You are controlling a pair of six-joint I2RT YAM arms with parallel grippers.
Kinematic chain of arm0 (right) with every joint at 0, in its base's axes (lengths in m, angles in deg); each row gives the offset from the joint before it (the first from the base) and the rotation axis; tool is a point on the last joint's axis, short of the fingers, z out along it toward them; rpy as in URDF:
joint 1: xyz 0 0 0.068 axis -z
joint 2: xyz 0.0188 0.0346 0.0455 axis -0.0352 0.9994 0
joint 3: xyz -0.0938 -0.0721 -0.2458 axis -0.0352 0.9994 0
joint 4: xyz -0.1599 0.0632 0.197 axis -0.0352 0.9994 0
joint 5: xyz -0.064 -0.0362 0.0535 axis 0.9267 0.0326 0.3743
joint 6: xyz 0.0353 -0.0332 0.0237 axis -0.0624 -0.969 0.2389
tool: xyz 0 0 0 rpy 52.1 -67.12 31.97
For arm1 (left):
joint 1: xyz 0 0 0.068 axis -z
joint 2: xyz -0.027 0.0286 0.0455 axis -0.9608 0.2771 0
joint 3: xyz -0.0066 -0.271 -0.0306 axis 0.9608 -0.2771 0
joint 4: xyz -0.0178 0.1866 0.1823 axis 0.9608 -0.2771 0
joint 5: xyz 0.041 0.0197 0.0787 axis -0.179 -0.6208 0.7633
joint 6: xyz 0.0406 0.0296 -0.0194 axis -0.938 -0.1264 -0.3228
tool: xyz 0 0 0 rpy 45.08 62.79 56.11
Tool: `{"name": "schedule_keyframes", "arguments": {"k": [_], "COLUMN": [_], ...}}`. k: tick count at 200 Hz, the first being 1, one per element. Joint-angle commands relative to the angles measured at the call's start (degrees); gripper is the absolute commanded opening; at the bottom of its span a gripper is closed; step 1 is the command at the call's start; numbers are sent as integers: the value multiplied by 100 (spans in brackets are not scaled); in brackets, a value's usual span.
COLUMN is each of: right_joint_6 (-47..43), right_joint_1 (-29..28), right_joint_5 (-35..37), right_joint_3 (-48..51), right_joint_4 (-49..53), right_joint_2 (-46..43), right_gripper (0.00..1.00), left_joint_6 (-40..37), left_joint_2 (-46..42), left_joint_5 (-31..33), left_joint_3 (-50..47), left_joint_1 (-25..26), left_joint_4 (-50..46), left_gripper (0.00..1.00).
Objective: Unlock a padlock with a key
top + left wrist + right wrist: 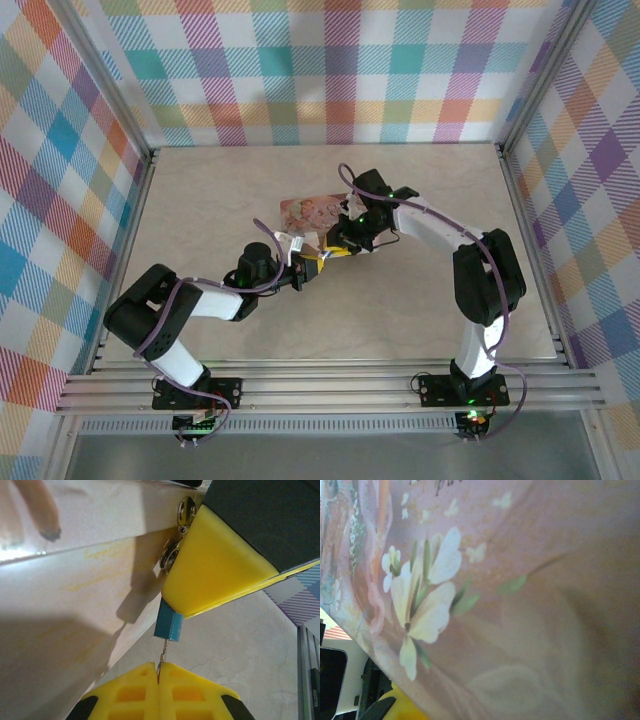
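**Largest to smallest.**

- **Worktop:** the beige, faintly veined stone-look worktop (pixel 430 320) is flat and matt, and it carries everything.
- **Box:** the pink floral tin box (pixel 312 211) sits near the worktop's middle, slightly toward the far edge. It is rectangular, made of smooth printed metal with white blossoms. Both my arms converge on its near side, which I judge to be where its fastening sits.
- **Right fingers:** my right fingers (pixel 215 570) are blocky yellow plastic with rounded corners. One lies against the box wall, just beside the silvery round clasp fittings (pixel 187 511), and covers the lock's upper part. I judge this steadies the lock against twisting. I cannot tell how far apart my right fingers are, or whether they actually grip it.
- **Left fingers:** my left fingers (pixel 130 695) are ribbed yellow plastic. They are pressed fully together, pinching the thin silvery metal key (pixel 162 661) by its end.
- **Padlock:** the tiny blue-bodied padlock (pixel 168 624) is a small matt block hanging at the box's near side, below the clasp fittings. Its keyhole end faces my left fingers.
- **Key:** it stands in line with the lock body and its tip meets the body's lower face, so it appears seated for a turn. I judge that the unlocking twist is not yet done.
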State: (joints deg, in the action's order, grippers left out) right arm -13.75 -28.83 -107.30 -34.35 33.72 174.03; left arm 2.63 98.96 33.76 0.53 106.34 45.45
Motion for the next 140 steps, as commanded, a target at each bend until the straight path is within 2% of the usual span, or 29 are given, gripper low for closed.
{"name": "schedule_keyframes", "arguments": {"k": [1,92,136,140], "right_joint_6": [69,394,402,419], "right_joint_1": [-5,-25,-26,-27], "right_joint_5": [-530,-774,-618,-584], "right_joint_3": [122,973,1233,1262], "right_joint_4": [-203,-1236,-1483,-1519], "right_joint_2": [-199,-200,-171,-172], "right_gripper": [0,0,0,3], "left_joint_6": [72,769,778,784], "left_joint_2": [109,676,872,882], "left_joint_5": [-65,-343,-393,-391], "left_joint_3": [58,349,293,268], "left_joint_1": [-61,-62,-54,-58], "left_joint_4": [385,1070,1080,1082], "left_gripper": [0,0,0,0]}}
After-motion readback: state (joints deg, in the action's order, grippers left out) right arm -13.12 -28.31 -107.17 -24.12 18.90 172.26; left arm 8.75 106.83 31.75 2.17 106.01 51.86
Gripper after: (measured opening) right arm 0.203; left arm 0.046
